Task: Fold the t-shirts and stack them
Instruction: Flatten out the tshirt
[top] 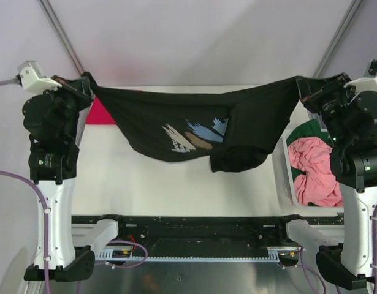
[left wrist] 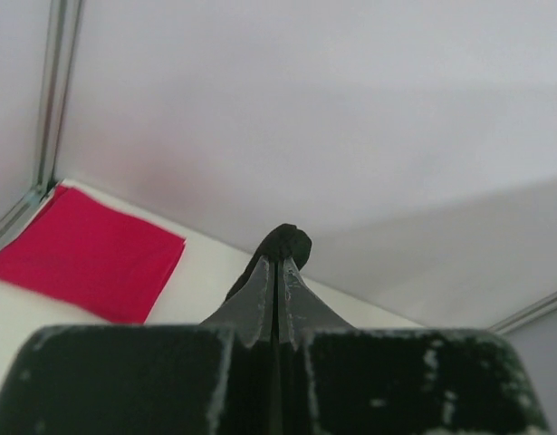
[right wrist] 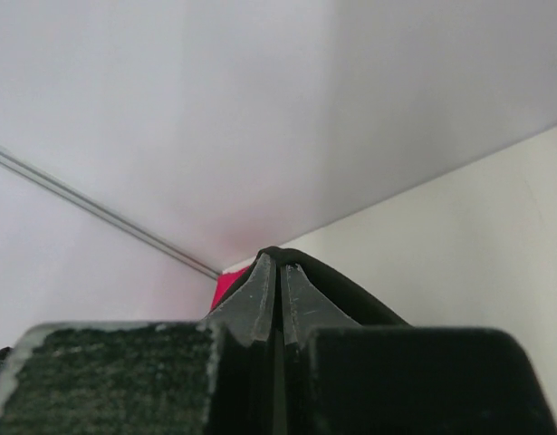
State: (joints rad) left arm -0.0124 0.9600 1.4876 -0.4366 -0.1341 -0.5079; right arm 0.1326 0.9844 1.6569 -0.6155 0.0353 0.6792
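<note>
aloft, slack black t-shirt with pale print, left hand and right hand clamped on it

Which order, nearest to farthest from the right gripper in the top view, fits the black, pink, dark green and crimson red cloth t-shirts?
1. Black cloth t-shirt: pinched in the right gripper.
2. Dark green cloth t-shirt: just below it, right side.
3. Pink cloth t-shirt: right side, nearer the arm bases.
4. Crimson red cloth t-shirt: folded, far left.

A black shirt hangs across the counter's far half, barring passage. The near half is open; a red shirt fills the far left corner, a basket the right edge.
</note>
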